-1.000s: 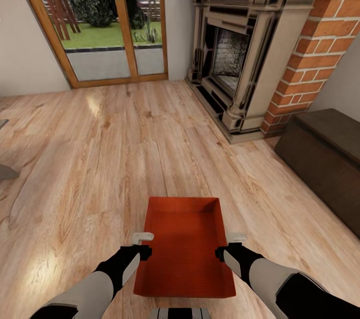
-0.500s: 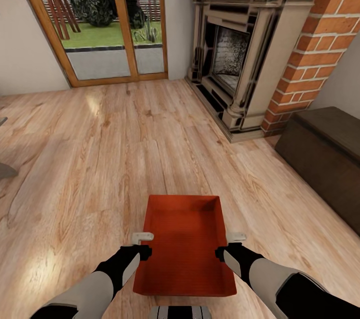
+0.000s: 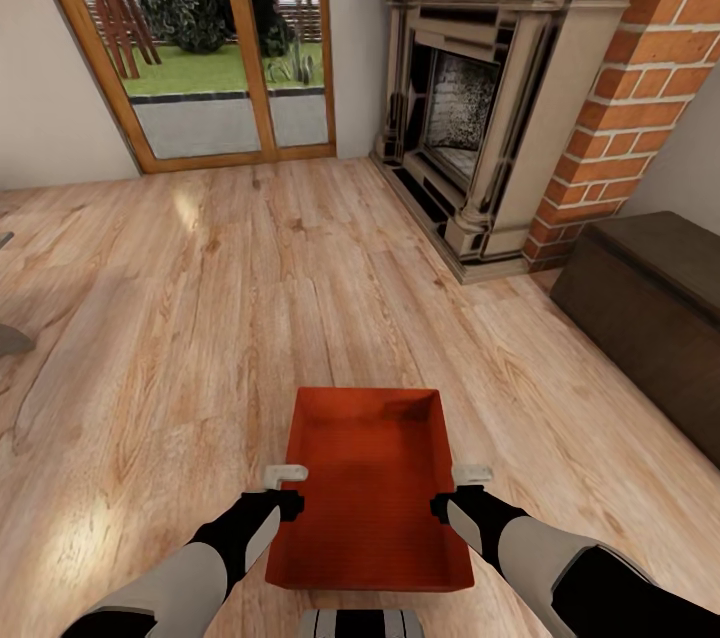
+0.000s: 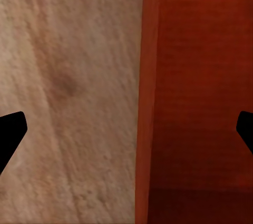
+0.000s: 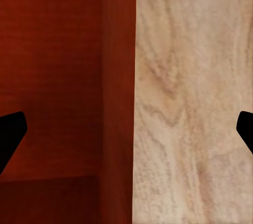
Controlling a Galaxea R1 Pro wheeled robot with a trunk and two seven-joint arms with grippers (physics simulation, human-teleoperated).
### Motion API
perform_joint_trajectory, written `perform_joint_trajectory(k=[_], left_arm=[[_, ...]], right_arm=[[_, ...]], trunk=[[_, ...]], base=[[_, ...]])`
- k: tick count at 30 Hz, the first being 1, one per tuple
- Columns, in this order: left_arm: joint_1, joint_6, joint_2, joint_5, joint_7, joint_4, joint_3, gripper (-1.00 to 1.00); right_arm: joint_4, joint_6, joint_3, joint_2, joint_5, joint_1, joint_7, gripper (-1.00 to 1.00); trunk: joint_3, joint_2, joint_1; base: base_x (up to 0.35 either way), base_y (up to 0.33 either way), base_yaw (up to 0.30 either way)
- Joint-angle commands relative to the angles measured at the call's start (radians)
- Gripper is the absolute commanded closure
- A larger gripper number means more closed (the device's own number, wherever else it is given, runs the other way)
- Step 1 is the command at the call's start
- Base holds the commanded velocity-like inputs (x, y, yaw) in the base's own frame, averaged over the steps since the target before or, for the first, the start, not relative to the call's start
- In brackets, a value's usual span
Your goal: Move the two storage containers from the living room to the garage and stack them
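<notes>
One orange-red storage container (image 3: 370, 478) sits on the living room's light wood plank flooring (image 3: 250, 298), close in front of me. My left gripper (image 3: 290, 488) stands open over the container's left wall (image 4: 150, 76), one finger on each side of it. My right gripper (image 3: 462, 488) is open the same way astride the right wall (image 5: 118, 76). Both wrist views show the dark fingertips far apart, well clear of the wall between them. The second container, the garage and its concrete floor are out of view.
A beige fireplace (image 3: 480, 118) with a red brick column (image 3: 640, 88) stands ahead on the right. A low dark-brown cabinet (image 3: 650, 308) lines the right wall. Glass doors (image 3: 210, 48) close the far left. A grey object (image 3: 10, 338) pokes in at the left edge.
The whole picture has shifted slightly upward, so the camera has moved. The container shifted with the floor. Both arms hold the same spots beside it.
</notes>
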Motion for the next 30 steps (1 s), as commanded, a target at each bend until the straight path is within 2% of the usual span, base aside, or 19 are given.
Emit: perform_joint_trajectory(k=[1, 13, 25, 30], left_arm=[[0.0, 0.006, -0.001, 0.003, 0.004, -0.002, -0.002, -1.0], [0.0, 0.005, -0.004, 0.004, 0.006, 0.002, -0.001, -1.0], [0.0, 0.007, -0.003, 0.005, 0.006, 0.003, -0.001, -1.0], [0.0, 0.007, -0.003, 0.005, 0.006, 0.003, -0.001, -1.0]], right_arm=[[-0.002, 0.007, 0.008, 0.0, -0.007, 0.0, -0.005, -1.0], [-0.002, 0.007, 0.008, 0.0, -0.007, 0.0, -0.005, -1.0], [-0.002, 0.007, 0.008, 0.0, -0.007, 0.0, -0.005, -1.0], [-0.002, 0.007, 0.008, 0.0, -0.007, 0.0, -0.005, -1.0]], trunk=[[-0.001, 0.0, 0.0], [-0.001, 0.0, 0.0], [-0.029, -0.063, 0.034], [-0.048, -0.064, 0.037]], base=[[0.0, 0.0, 0.0], [0.0, 0.0, 0.0], [0.0, 0.0, 0.0], [0.0, 0.0, 0.0]])
